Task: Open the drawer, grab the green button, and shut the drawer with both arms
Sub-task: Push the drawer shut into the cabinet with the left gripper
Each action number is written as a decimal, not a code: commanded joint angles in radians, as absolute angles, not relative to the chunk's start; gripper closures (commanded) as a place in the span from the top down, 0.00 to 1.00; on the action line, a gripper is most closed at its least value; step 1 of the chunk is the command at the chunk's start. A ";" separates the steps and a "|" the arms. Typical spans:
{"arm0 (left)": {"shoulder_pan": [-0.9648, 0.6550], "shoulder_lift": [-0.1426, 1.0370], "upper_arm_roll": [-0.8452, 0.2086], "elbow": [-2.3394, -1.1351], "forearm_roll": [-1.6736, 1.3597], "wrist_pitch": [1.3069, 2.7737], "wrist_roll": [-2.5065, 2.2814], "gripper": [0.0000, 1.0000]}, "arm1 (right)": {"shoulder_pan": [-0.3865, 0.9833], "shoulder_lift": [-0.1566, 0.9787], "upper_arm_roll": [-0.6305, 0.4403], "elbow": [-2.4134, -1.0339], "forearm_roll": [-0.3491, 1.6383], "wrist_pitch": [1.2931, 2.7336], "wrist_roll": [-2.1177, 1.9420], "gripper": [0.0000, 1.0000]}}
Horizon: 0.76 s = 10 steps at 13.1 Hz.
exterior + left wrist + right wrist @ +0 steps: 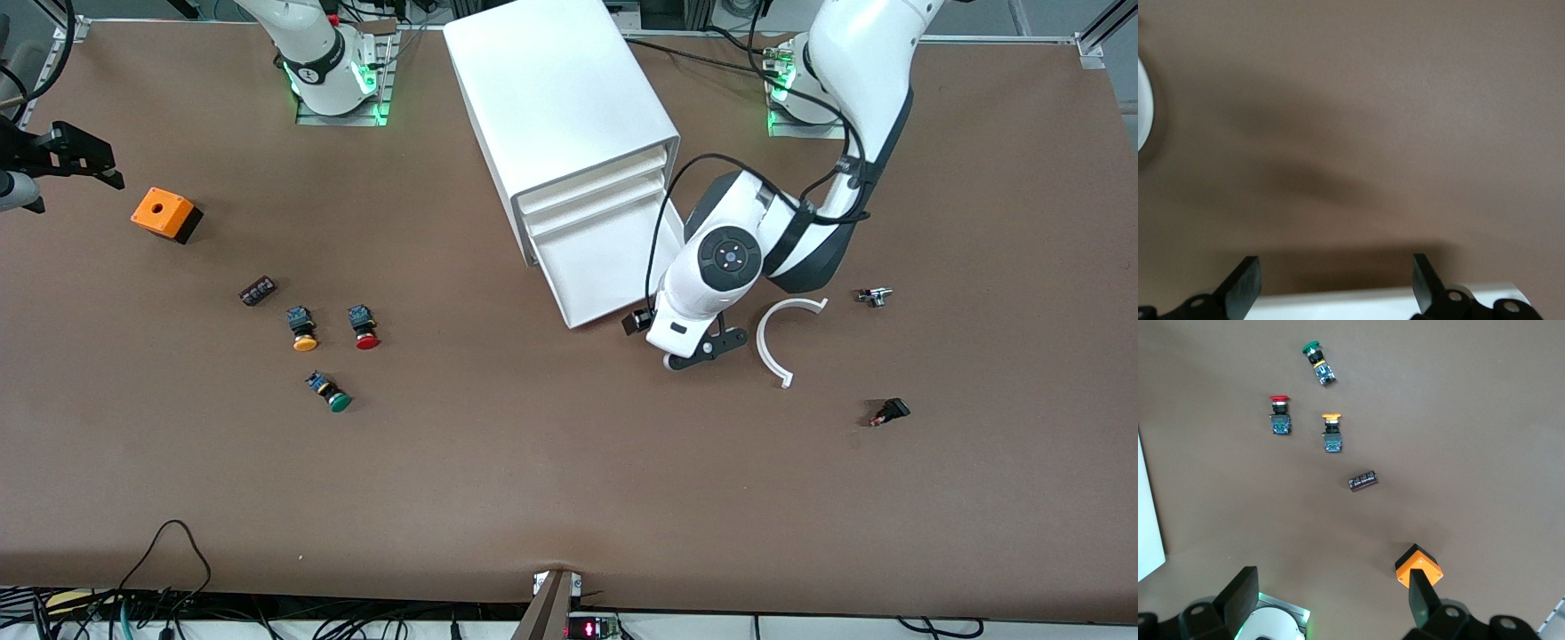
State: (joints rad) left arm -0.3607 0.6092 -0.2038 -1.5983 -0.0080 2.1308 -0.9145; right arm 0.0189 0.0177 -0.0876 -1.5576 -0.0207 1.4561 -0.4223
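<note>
Two arms are in the front view. The left gripper (669,342), fingers (1245,285) apart, is at the front edge of the pulled-out lowest drawer (594,265), at center frame. The right gripper (84,160), fingers (1239,593) apart, waits at upper left near the orange box (163,213). The green button (331,392) lies on the table (569,480), lower left of center.

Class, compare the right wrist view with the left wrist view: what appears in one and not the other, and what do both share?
Only the right wrist view shows the green button, the red button, the yellow button and the orange box. Only the left wrist view shows the drawer edge between the open jaws of the left gripper. Both show the brown table and their own open jaws; the right gripper holds nothing.
</note>
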 commanded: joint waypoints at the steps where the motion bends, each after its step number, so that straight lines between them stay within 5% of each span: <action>1: -0.374 0.647 -0.210 -1.595 0.028 2.161 -0.903 1.00 | 0.012 0.026 -0.092 -1.537 0.021 1.451 -0.425 1.00; 10: -0.353 0.635 -0.336 -1.669 -0.018 2.062 -0.917 1.00 | 0.017 0.025 -0.089 -1.537 0.008 1.453 -0.430 1.00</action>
State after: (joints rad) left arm -0.3751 0.6653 -0.3079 -1.6356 0.0012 2.1042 -0.9186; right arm 0.0183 0.0180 -0.0906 -1.5567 -0.0009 1.4562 -0.4223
